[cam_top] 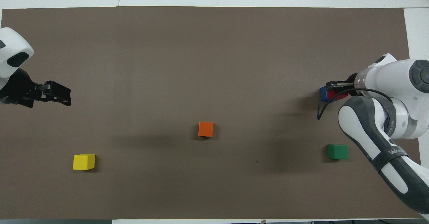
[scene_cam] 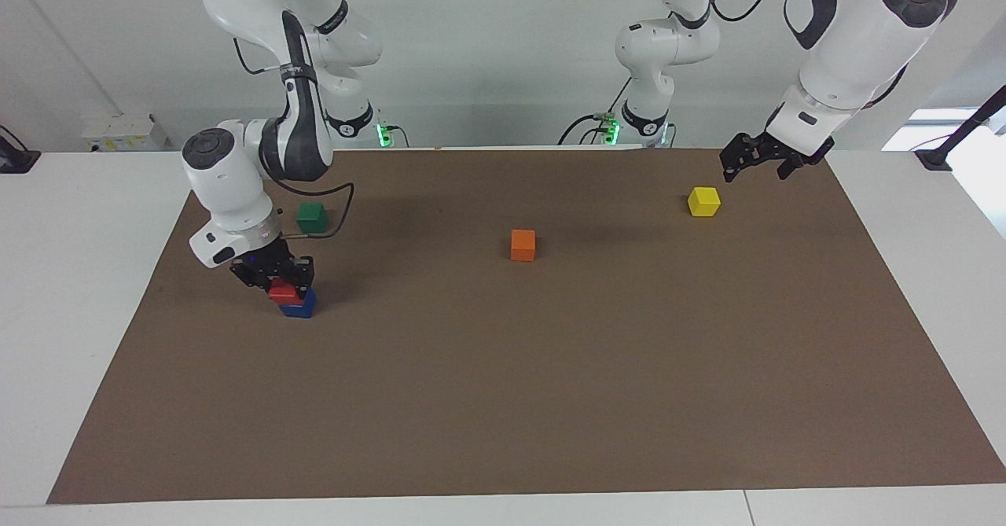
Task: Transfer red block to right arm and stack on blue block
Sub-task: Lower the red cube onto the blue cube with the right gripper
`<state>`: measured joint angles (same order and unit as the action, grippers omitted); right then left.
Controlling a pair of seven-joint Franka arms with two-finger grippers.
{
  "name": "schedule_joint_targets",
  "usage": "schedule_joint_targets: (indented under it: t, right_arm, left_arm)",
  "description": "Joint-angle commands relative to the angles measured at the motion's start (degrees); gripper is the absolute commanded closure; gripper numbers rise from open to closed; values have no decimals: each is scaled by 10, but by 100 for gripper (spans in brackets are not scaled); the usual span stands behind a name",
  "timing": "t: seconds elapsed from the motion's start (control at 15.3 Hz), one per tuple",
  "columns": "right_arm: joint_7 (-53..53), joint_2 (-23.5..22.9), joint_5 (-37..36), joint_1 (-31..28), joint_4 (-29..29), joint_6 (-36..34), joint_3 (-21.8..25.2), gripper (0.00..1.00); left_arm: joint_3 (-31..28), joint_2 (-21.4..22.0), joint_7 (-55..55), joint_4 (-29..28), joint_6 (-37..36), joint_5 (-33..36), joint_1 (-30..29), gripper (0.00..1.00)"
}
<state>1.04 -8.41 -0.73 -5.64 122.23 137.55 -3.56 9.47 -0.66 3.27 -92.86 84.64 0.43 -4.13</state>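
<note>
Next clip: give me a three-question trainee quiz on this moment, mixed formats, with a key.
1. True or false: the red block sits on the blue block.
2. Multiple choice: the right gripper is A) open above the orange block, B) shut on the red block, C) shut on the green block.
3. Fill in: the left gripper is open in the air by the ____ block, holding nothing.

Key: 1 true; 2 B; 3 yellow.
</note>
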Motion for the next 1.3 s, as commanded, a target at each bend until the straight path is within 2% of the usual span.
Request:
schedule_joint_targets:
  t: [0.0,0.33,0.52,0.59,0.78,1.24]
  right_arm:
    - [11,5,-1,-6,13,12,-4,70]
    - [10,5,-1,-7,13,11,-4,20]
    - [9,5,-1,-7,13,9,-4,4]
    - [10,5,-1,-7,11,6,-4,0]
    - [10,5,-1,-9,0,-20,-4,0]
    - [7,40,3,-2,-82,-187,-4,0]
  left_arm:
    - [-2,7,-5,-5,7,11,2,0]
    - [-6,8,-4,-2,10,9,1,0]
    - [-5,7,-3,-3,9,9,3,0]
    - [-5,7,-3,-3,8,9,3,0]
    - [-5,11,-3,-4,9,9,1,0]
    - [-5,15,-3,-8,7,9,1,0]
